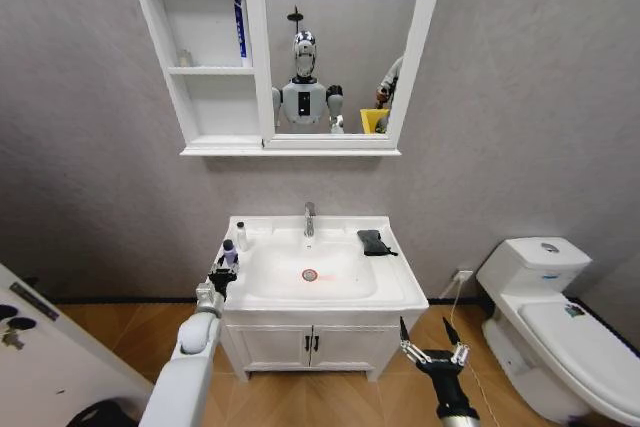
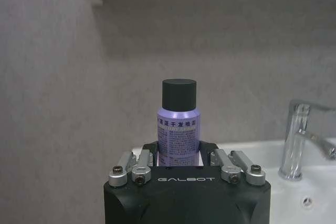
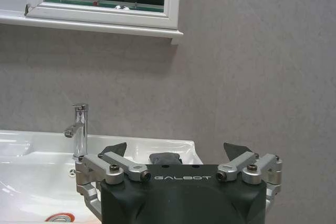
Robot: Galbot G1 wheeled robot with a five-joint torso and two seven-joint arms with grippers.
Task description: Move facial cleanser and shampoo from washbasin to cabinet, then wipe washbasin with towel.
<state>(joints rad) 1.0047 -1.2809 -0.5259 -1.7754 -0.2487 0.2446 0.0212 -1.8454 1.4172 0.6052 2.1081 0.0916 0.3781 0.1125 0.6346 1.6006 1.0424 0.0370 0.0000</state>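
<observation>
1. Grey textured wall backs a small bathroom corner, with the washbasin [image 1: 318, 282] set in a white vanity on a wooden floor, taken here as the landmark.
2. Above the washbasin hangs the cabinet [image 1: 205, 57], its shelves joined to a mirror; a blue-and-white tube already stands on its upper shelf.
3. At the washbasin's left rim, the left tool [image 1: 221, 277] sits closed around a purple bottle with a black cap [image 2: 178, 129]; its fingers [image 2: 140, 165] hug the lower body of the bottle.
4. A small clear bottle [image 1: 241, 236] stands on the rim just behind the purple one.
5. On the washbasin's right rear corner, beside the chrome tap [image 1: 309, 219], lies the dark towel [image 1: 373, 241], untouched.
6. The right tool [image 1: 432, 347] hangs low in front of the washbasin's right front corner, fingers spread open and empty.
7. Judged step: carrying the purple bottle up to the cabinet. To do it well, lift straight up first so the base clears the rim and the clear bottle behind, and keep the bottle upright, since the grip is low and the top could tip.
8. Approach the shelf from the front, enter above its lip, and set the base down flat before opening.
</observation>
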